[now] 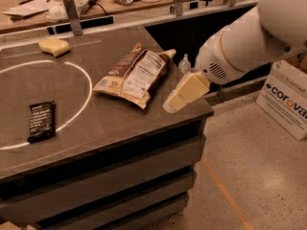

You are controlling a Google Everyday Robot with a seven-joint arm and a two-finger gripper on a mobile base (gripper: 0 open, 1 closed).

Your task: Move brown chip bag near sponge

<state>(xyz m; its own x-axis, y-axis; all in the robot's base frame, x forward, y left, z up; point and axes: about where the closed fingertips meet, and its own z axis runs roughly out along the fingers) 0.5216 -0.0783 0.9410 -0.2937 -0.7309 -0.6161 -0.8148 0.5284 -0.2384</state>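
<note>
Where the tabletop [120, 128] ends on the right, find the hand [171, 103] on its white arm, hanging over the edge and tilted down toward the left, just beside the brown chip bag [136, 73] but not touching. Cannot tell whether its fingers are spread or pressed together. See the bag lying flat, label panel up, just right of the white circle [88, 92]. Find the sponge [54, 46] well apart, at the far left beyond the circle. Note a black bar wrapper [41, 121] by the circle's near line.
</note>
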